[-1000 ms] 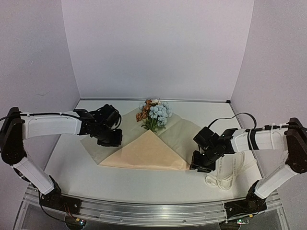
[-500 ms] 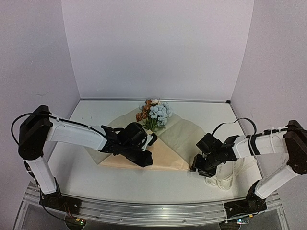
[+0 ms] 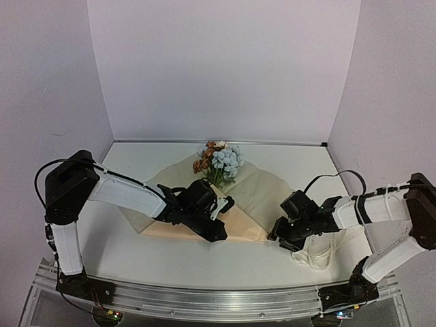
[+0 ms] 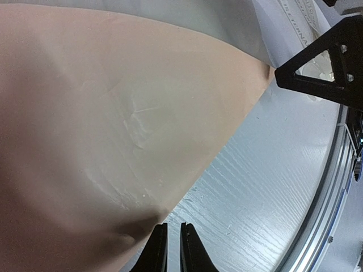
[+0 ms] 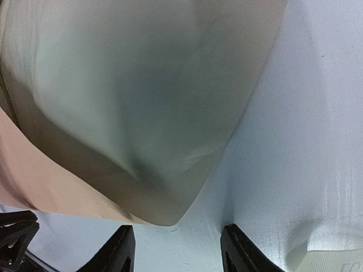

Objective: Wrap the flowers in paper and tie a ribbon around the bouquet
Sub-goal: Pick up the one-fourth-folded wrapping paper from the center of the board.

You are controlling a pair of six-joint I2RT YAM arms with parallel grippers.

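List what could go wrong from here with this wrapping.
The right hand stands open at just the corner tip of the paper: a grip there may slip or tear. The ribbon lies heaped right beside that hand and might get dragged. The left hand, shut, hangs low over the folded flap and may shove the flowers askew.

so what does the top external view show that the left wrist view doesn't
Only the top view: the flowers, at the far end of the paper. Only the left wrist: the left hand is shut, its tips just off the paper's near edge, above the table. Both: the paper, the ribbon and the right hand.
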